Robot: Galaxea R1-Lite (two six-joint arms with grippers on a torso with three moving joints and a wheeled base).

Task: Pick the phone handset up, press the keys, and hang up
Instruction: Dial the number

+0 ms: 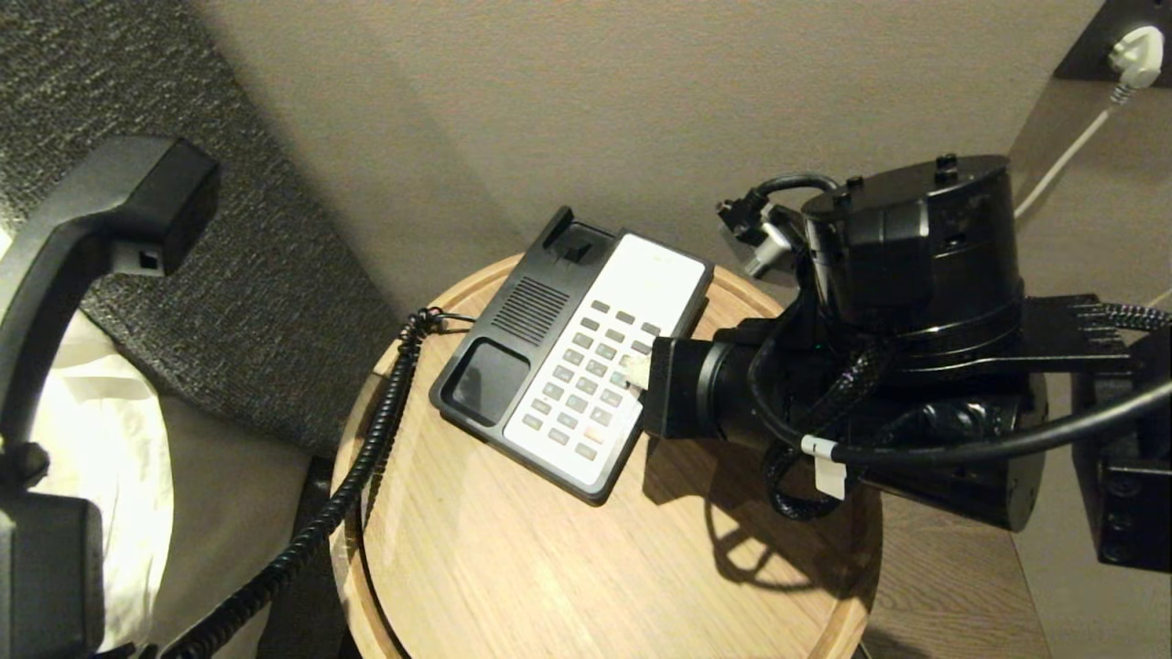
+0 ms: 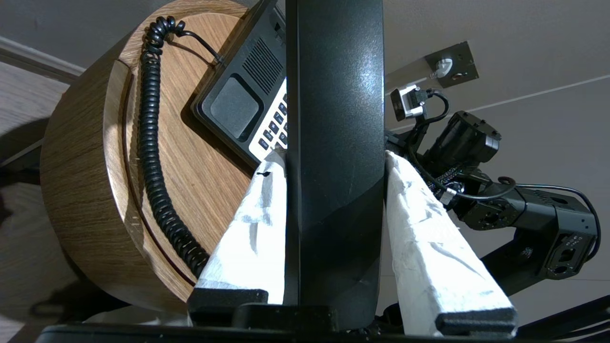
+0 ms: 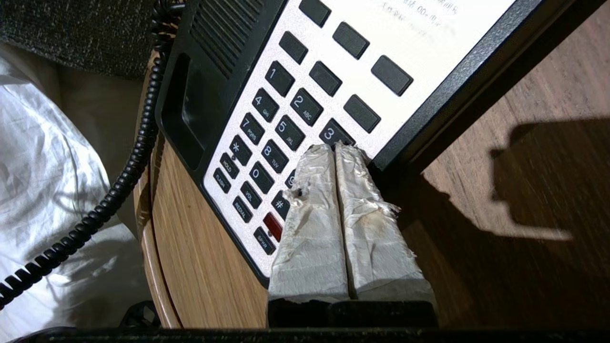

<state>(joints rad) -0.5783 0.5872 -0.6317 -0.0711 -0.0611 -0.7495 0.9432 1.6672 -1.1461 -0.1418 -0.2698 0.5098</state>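
The black phone handset is lifted off to the left of the table, and my left gripper is shut on its middle, a white taped finger on each side. Its coiled cord hangs down from the phone base, which lies on the round wooden table with its cradle empty. My right gripper is shut, and its taped fingertips rest together on the keys just beside the 3 key, hiding the key under them.
A grey upholstered panel and white bedding lie left of the table. A white plug sits in a wall socket at the far right. The right arm's body hangs over the table's right side.
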